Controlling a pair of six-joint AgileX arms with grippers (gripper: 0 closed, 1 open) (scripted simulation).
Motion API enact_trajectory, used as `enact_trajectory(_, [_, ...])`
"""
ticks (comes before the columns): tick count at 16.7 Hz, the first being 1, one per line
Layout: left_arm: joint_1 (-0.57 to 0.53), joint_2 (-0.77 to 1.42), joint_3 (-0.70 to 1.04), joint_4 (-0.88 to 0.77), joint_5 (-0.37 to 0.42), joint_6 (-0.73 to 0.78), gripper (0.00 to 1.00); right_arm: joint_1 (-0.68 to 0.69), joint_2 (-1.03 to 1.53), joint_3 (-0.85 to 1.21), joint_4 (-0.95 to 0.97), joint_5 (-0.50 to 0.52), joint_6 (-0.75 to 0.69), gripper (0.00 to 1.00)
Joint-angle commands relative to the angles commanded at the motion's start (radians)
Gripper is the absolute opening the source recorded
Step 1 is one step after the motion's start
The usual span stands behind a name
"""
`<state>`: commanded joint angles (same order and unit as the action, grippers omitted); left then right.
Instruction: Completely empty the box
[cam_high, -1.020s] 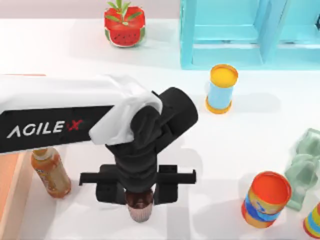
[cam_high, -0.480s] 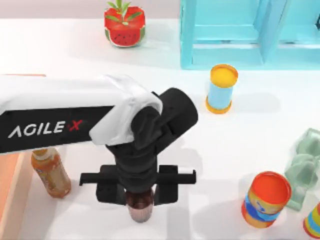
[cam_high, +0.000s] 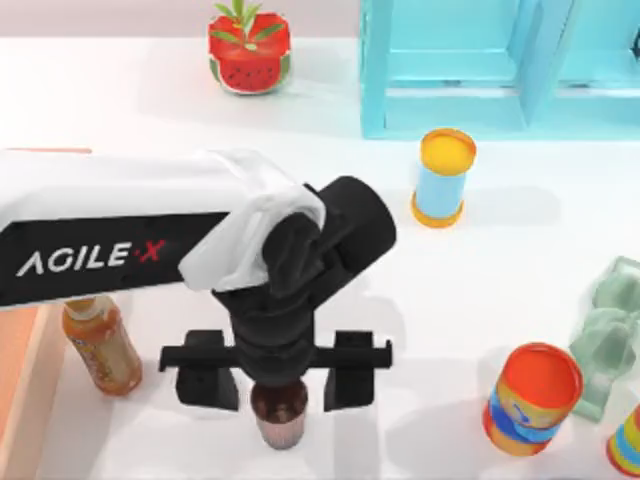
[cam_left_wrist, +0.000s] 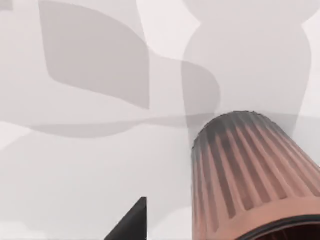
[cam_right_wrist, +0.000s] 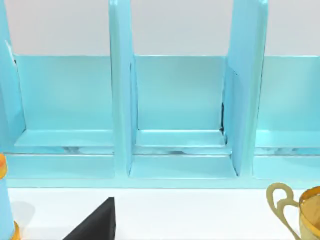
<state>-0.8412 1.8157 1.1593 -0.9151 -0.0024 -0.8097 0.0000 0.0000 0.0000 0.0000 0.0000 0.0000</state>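
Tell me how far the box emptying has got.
Done: the brown ribbed cup stands on the white table, outside the box at the left edge. In hand: the left gripper is over the cup with fingers spread apart. An orange bottle stands beside the box wall. What remains inside can't be judged.

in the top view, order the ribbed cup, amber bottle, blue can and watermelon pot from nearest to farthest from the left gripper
1. Ribbed cup: between the open jaws of the left gripper.
2. Amber bottle: to the gripper's left, by the box edge.
3. Blue can: up and to the right.
4. Watermelon pot: at the table's far edge.
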Motion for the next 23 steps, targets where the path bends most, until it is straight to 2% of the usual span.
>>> enact_trajectory(10, [0.0, -0.003, 0.015, -0.014, 0.0, -0.001, 1.0, 0.0, 0.0, 0.0, 0.0, 0.0, 0.0, 1.0])
enact_trajectory(19, [-0.006, -0.063, 0.254, -0.333, 0.0, -0.005, 1.0, 0.0, 0.0, 0.0, 0.0, 0.0, 0.0, 1.0])
enact_trajectory(23, [-0.003, -0.084, 0.306, -0.39, 0.0, -0.005, 1.0, 0.0, 0.0, 0.0, 0.0, 0.0, 0.0, 1.0])
